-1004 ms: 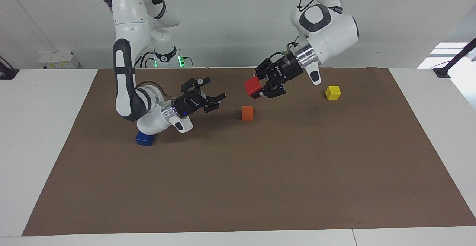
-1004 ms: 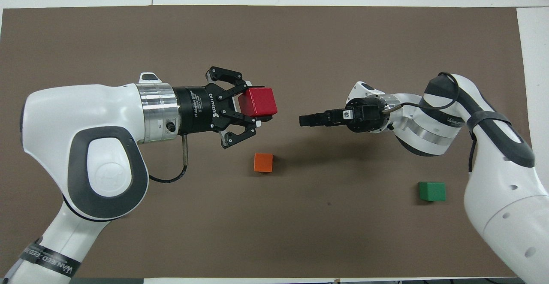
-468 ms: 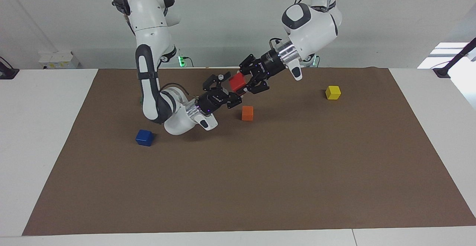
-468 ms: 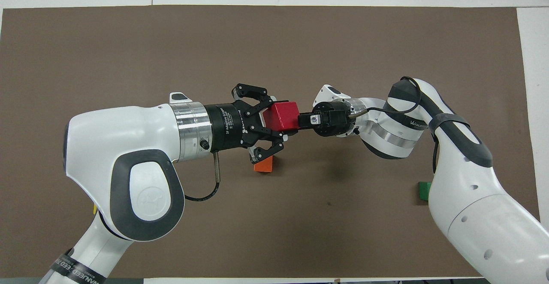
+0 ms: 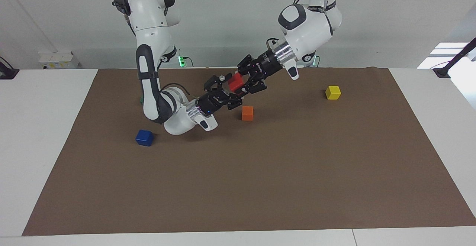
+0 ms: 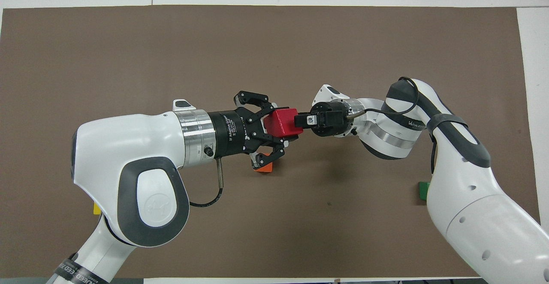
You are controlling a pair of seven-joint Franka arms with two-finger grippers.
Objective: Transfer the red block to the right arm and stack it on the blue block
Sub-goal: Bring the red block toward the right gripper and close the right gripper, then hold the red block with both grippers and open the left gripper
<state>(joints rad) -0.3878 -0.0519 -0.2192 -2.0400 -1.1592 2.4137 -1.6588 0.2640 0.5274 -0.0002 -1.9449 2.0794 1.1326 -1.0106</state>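
Note:
The red block (image 5: 235, 82) is up in the air over the middle of the brown mat, above the orange cube. My left gripper (image 5: 243, 84) is shut on it; in the overhead view the left gripper (image 6: 278, 126) holds the red block (image 6: 281, 121) level. My right gripper (image 5: 227, 91), with the blue wrist light, meets it head-on, its fingers open on either side of the block; it also shows in the overhead view (image 6: 299, 122). The blue block (image 5: 144, 137) sits on the mat toward the right arm's end, beside the right arm's elbow, and is hidden in the overhead view.
An orange cube (image 5: 247, 113) lies on the mat under the two grippers, half covered in the overhead view (image 6: 264, 168). A yellow cube (image 5: 333, 92) lies toward the left arm's end. A green cube (image 6: 423, 190) peeks from under the right arm. The brown mat (image 5: 260, 183) covers the table.
Both grippers came together over the mat's middle. The right gripper's open fingers moved in around the red block that the left gripper carried over, and the blue block came out from under the right arm.

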